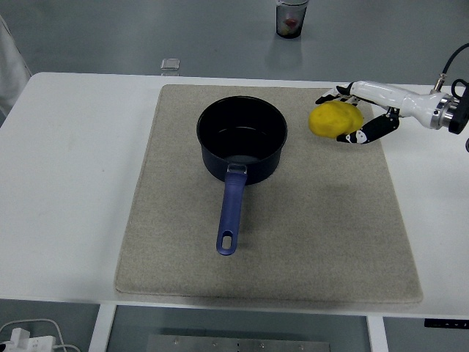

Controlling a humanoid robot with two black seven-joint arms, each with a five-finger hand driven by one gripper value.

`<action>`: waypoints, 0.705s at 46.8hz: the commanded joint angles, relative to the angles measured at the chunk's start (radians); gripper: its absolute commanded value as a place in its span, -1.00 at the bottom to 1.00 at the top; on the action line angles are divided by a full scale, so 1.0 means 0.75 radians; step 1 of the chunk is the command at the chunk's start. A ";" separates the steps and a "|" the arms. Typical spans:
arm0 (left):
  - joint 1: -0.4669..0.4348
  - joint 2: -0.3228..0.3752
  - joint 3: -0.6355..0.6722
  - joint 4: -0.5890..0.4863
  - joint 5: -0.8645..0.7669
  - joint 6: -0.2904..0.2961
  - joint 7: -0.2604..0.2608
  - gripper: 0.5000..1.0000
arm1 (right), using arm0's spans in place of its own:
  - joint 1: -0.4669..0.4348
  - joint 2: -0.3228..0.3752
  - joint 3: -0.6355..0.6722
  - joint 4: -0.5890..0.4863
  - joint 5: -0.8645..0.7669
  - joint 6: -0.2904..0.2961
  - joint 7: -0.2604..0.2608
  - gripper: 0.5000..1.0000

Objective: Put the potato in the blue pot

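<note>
A yellow potato [335,120] is being held above the beige mat [269,242] by the right hand [364,113], whose fingers [333,93] are curled over its top while the thumb is pressed in from below. The potato is being kept to the right of the blue pot [242,138], apart from its rim. The pot is being shown upright on the mat, its handle [230,215] pointed toward the near edge of the white table [66,183]. A cup [292,17] is being seen beyond the table.
</note>
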 commanded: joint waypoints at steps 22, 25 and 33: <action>0.000 0.000 0.000 0.000 0.000 0.000 0.000 0.99 | 0.171 0.372 -0.027 -0.154 0.118 0.010 -0.015 -1.00; 0.000 0.000 0.000 0.000 0.000 0.000 0.000 0.99 | 0.169 0.396 -0.029 -0.176 0.114 0.010 -0.017 -1.00; 0.000 0.000 0.000 0.000 0.000 0.000 0.000 0.99 | 0.161 0.460 -0.115 -0.248 0.104 0.008 -0.017 -1.00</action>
